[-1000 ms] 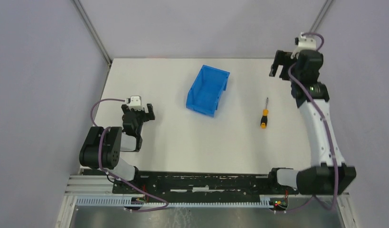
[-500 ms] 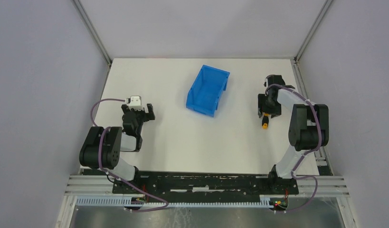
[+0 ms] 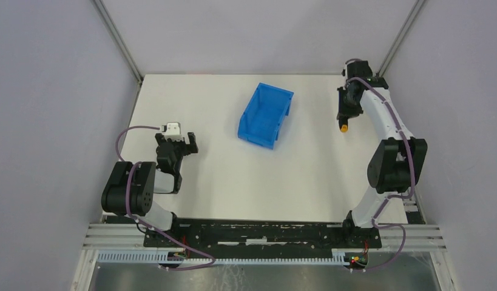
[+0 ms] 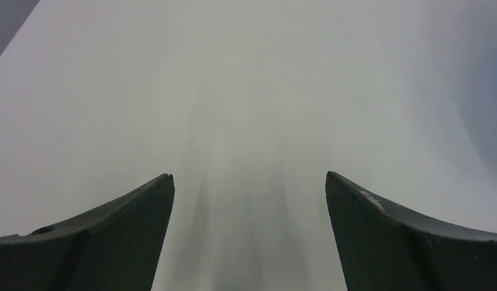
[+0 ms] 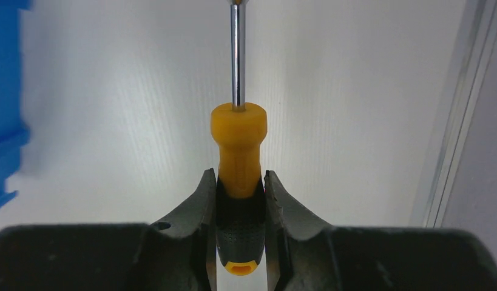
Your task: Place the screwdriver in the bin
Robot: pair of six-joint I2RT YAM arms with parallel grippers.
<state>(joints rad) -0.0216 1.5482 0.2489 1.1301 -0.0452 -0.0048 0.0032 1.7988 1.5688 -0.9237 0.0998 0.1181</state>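
The screwdriver [image 5: 238,134] has an orange-and-black handle and a thin metal shaft pointing away from the right wrist camera. My right gripper [image 5: 240,173] is shut on the black part of the handle, both fingers pressed against it. From above, the right gripper [image 3: 344,112] holds the screwdriver [image 3: 343,127] over the table's far right, to the right of the blue bin [image 3: 265,115]. The bin [image 5: 3,91] shows at the left edge of the right wrist view. My left gripper [image 3: 184,145] rests open near the left side, its jaws [image 4: 249,176] wide apart with nothing between them.
A metal frame rail [image 3: 391,42] runs along the table's right edge, close beside the right arm. The white table [image 3: 233,182] stretches between both arms. Grey walls enclose the back and sides.
The right arm came down onto the screwdriver, its jaws closed on the handle, and it then carried the screwdriver up and toward the far right. The left arm stayed still.
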